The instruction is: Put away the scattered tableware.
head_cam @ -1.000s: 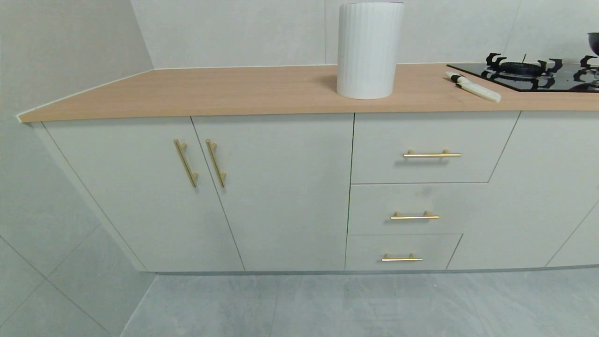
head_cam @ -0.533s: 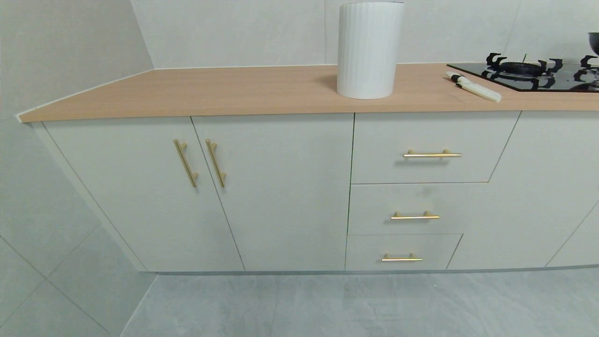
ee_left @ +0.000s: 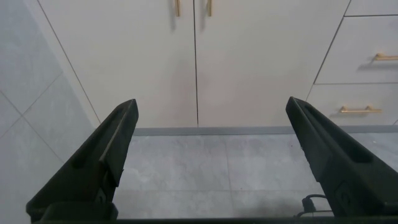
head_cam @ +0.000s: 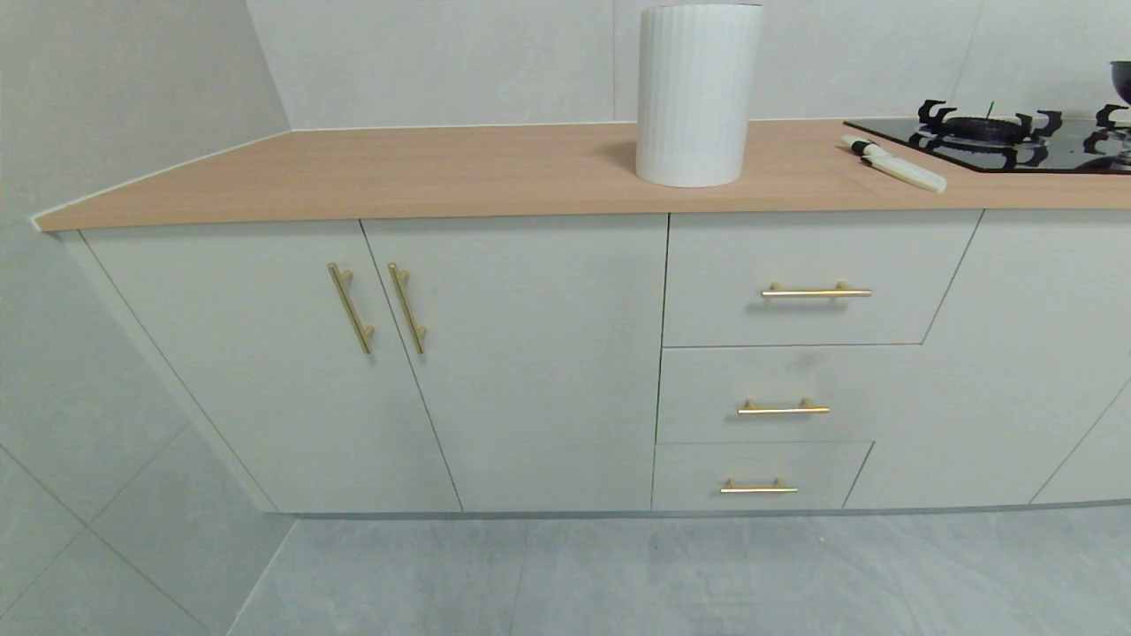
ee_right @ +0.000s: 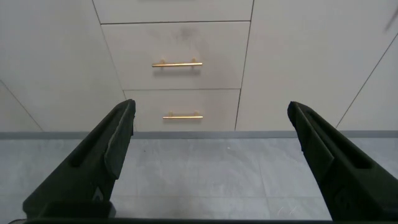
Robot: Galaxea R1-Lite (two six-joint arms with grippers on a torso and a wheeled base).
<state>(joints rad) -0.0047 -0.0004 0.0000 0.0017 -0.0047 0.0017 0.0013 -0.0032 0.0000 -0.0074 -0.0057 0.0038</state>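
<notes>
Low before the kitchen cabinets, the left gripper (ee_left: 211, 106) and right gripper (ee_right: 211, 107) hung wide open and empty. The white utensil (head_cam: 894, 164) lay well above the right one on the countertop (head_cam: 442, 172) (just beside the hob (head_cam: 998, 141)), probably demanding a raised, level reach.

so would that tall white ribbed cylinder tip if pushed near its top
Possibly: the tall white ribbed cylinder stands taller than it is wide, so a high push could topple it. Its flat base on the wooden countertop suggests a low push would probably slide it.
</notes>
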